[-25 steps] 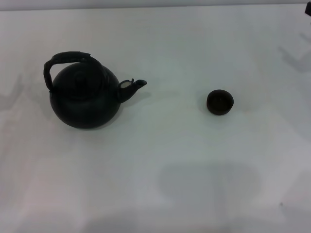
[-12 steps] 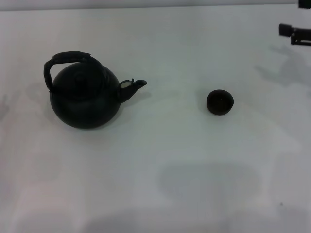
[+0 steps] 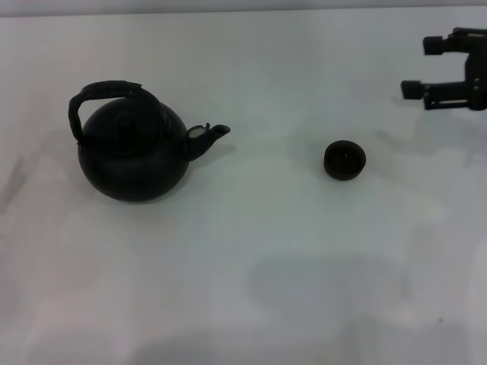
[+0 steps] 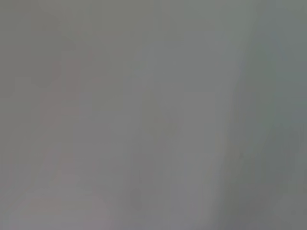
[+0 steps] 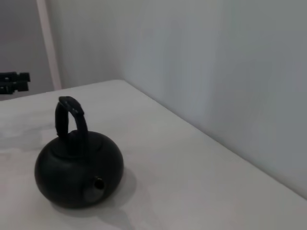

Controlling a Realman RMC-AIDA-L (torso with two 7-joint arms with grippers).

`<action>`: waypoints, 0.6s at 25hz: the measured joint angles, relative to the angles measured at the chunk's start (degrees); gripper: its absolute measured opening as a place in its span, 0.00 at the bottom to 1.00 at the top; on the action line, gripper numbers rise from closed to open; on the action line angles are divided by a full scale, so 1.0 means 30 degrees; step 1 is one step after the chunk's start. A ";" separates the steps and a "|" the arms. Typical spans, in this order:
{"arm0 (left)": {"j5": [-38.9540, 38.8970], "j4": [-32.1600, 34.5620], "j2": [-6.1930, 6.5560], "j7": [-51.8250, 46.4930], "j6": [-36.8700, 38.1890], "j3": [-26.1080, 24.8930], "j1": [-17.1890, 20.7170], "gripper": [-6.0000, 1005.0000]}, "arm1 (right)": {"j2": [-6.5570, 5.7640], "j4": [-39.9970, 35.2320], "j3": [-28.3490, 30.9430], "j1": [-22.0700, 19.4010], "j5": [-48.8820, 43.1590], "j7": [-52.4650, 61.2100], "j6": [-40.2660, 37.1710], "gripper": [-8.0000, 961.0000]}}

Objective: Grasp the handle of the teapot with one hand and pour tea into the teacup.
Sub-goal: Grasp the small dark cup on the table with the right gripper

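The matte-black teapot (image 3: 133,156) stands on the left of the white table (image 3: 251,251), its spout pointing toward the teacup. Its rough arched handle (image 3: 106,90) stands up over the lid. The small dark teacup (image 3: 345,160) sits alone right of centre. My right gripper (image 3: 421,67) hangs open at the far right, beyond and to the right of the teacup, holding nothing. The right wrist view shows the teapot (image 5: 79,172) and its handle (image 5: 69,120) spout-on. A small black part, likely my left gripper (image 5: 14,82), shows far off behind the teapot.
A pale wall (image 5: 216,72) runs along the table's far edge in the right wrist view. The left wrist view is a plain grey surface with nothing distinct in it.
My right gripper has come in from the right edge and moved left toward the teacup. The teapot and teacup have not moved.
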 joint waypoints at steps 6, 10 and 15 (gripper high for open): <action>0.0170 -0.0035 -0.0016 0.0005 0.0005 0.0008 -0.0214 0.88 | 0.0855 0.0012 -0.0014 0.0145 -0.1718 -0.0140 -0.0157 0.90; 0.0204 -0.0020 -0.0024 0.0066 0.0005 0.0026 -0.0368 0.88 | 0.1439 0.0019 -0.0227 0.0459 -0.3135 -0.0196 -0.0321 0.90; 0.0237 -0.0041 -0.0007 0.0092 0.0005 0.0032 -0.0509 0.87 | 0.1530 0.0018 -0.1143 0.0530 -0.3337 -0.0245 -0.0891 0.90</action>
